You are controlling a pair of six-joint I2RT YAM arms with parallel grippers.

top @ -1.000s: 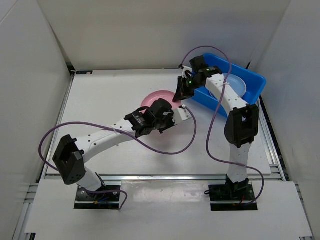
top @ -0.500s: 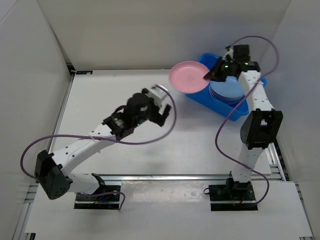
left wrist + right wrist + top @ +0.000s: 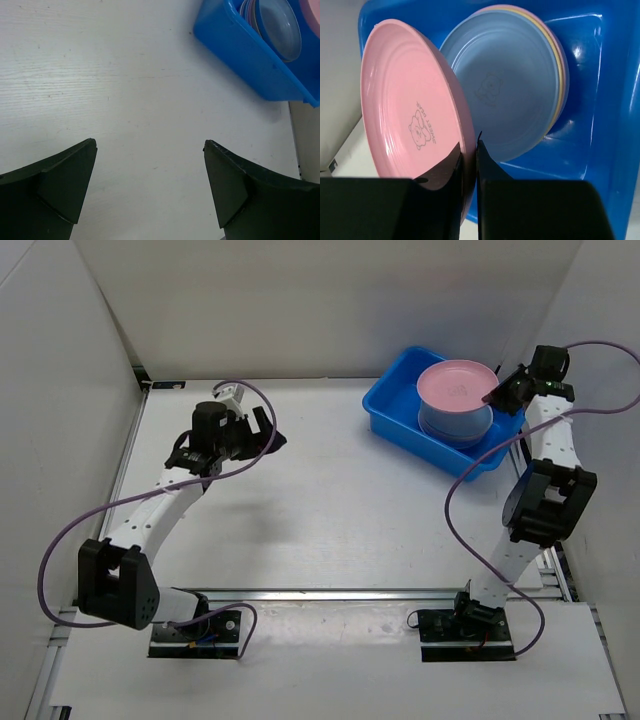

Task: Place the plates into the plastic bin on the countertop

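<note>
Pink plate (image 3: 455, 388) sits tilted over the stacked plates (image 3: 505, 90) in the blue bin (image 3: 398, 405) at 1 o'clock, rim pinched tight in your right gripper (image 3: 495, 397). Drop it and you're probably done. Left gripper (image 3: 150, 145) at 10 o'clock is wide open, holding nothing.

White arms (image 3: 160, 502) bear black joints (image 3: 115, 580), purple cables (image 3: 60, 537) and dark end effector fingers (image 3: 65, 185).

Bright, even overhead light, views sharp. Glare spots on inner wall of bright blue rectangular plastic bin (image 3: 615, 125), right wrist view. Soft shadow on flat white countertop (image 3: 125, 100) just beside bin. Left gripper (image 3: 150, 200) fingers (image 3: 55, 190) near-black, detail crushed.
</note>
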